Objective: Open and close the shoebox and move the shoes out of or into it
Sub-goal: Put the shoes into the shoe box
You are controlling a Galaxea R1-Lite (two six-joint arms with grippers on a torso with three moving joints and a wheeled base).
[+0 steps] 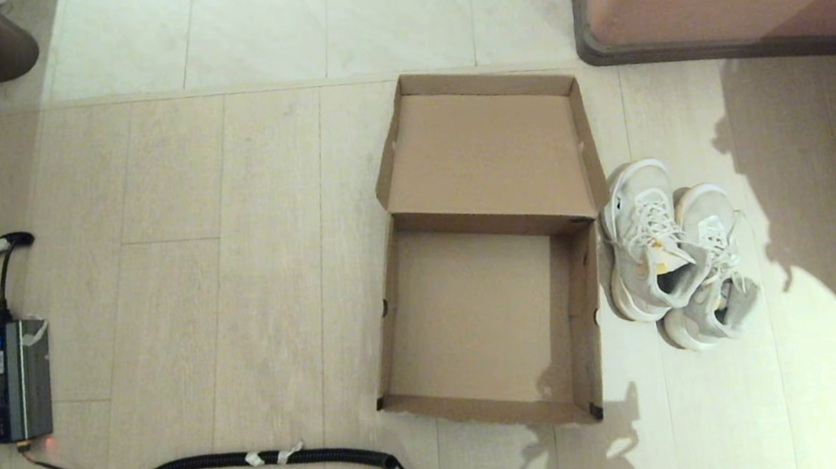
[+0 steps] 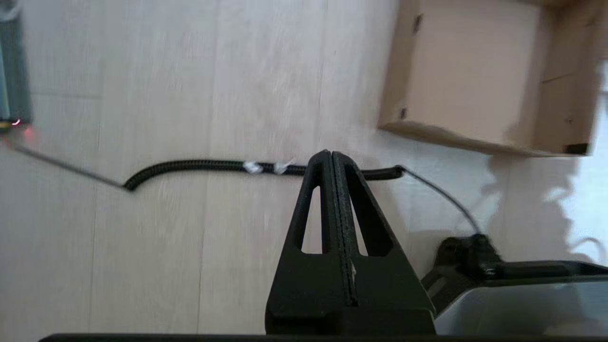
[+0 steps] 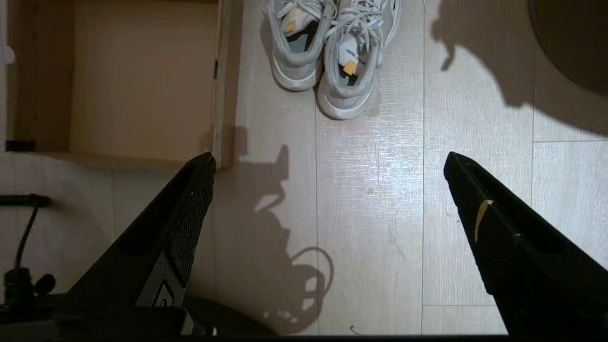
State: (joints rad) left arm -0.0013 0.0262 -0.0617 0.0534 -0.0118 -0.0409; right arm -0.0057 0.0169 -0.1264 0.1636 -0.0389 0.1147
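Pale wood-look floor (image 1: 232,310), a black corrugated cable (image 1: 253,459) trailing across its near left. The shoebox (image 1: 480,324) lies open and empty in the middle, lid (image 1: 485,155) folded back on the far side; the shoes (image 1: 675,256) stand side by side just right of it, on the floor. Judged from this, the packing step has yet to begin: the shoes must be grasped and lifted left into the box. The right end effector (image 3: 327,185) hangs spread wide and empty, near of the shoes; the left end effector (image 2: 332,164) is pressed together, empty, above the cable.

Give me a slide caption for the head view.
Open, empty shoebox on the floor, shoes beside it.
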